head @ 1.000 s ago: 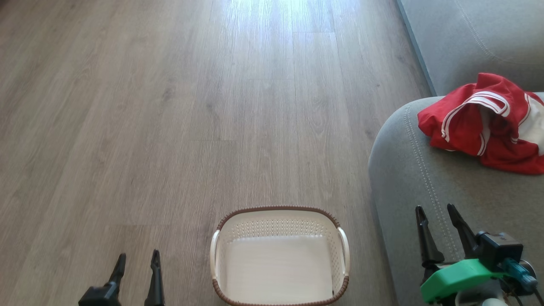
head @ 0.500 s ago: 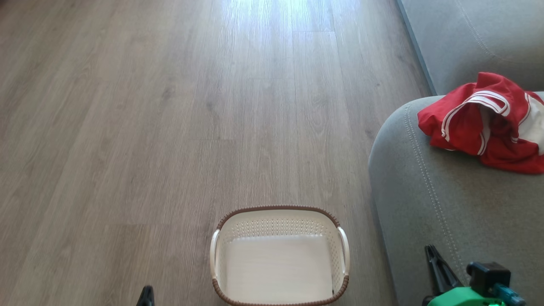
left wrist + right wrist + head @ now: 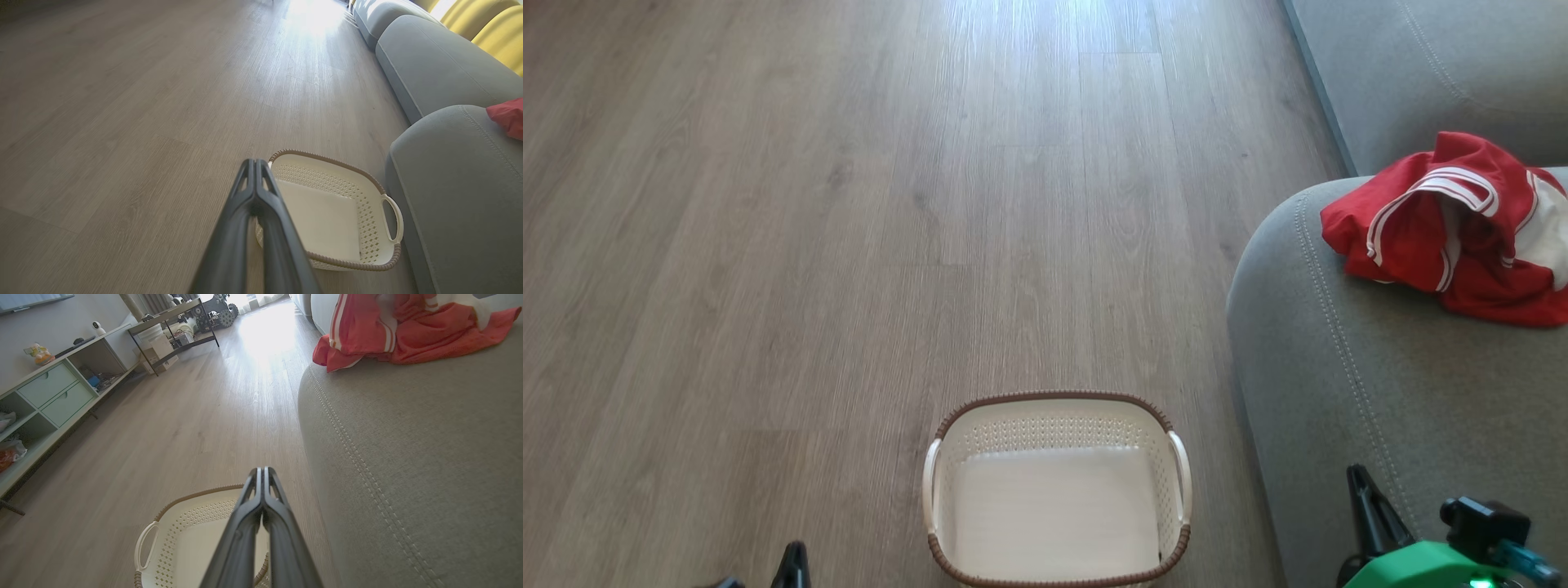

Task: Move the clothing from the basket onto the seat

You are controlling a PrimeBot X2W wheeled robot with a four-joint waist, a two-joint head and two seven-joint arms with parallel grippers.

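The white basket (image 3: pixel 1058 416) with its brown rim stands on the floor at the bottom centre, with nothing inside; it also appears as the basket (image 3: pixel 369 220) and the basket (image 3: pixel 163 543). The red clothing (image 3: pixel 1450 229) with white stripes lies crumpled on the grey seat (image 3: pixel 1372 376), to the right of the basket. My left gripper (image 3: pixel 255 162) is shut and empty, low and left of the basket. My right gripper (image 3: pixel 261 470) is shut and empty, above the grey seat, well short of the clothing (image 3: pixel 408 330).
Wooden floor (image 3: pixel 849 245) stretches ahead and to the left. A second grey sofa cushion (image 3: pixel 1429 65) lies beyond the seat, with yellow cushions (image 3: pixel 490 28) behind. A pale cabinet with drawers (image 3: pixel 53 396) and a black-framed table (image 3: pixel 175 318) stand along the far wall.
Both grippers have dropped toward the bottom edge of the head view and their fingers have gone from open to shut. The camera shifted slightly. Clothing and basket have not moved.
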